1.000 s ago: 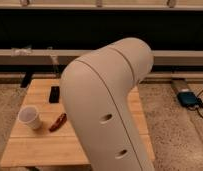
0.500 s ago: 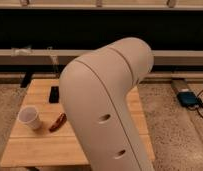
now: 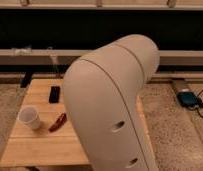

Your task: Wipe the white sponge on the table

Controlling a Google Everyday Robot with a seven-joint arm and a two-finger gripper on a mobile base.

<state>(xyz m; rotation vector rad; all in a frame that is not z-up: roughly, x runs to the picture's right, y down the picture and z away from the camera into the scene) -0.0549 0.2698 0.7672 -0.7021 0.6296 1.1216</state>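
The table (image 3: 45, 145) of light wooden planks fills the lower left of the camera view. My large cream-coloured arm (image 3: 112, 105) rises in front of the camera and hides the table's right half. The white sponge is hidden or out of view. My gripper is not in view; it lies somewhere behind or beyond the arm. A round white paper cup (image 3: 30, 117) stands on the table's left side.
A small red-brown object (image 3: 57, 122) lies right of the cup. A black rectangular object (image 3: 54, 94) lies near the table's far edge. A dark wall with a pale ledge (image 3: 25, 56) runs behind. A blue device with cables (image 3: 187, 98) sits on the speckled floor at right.
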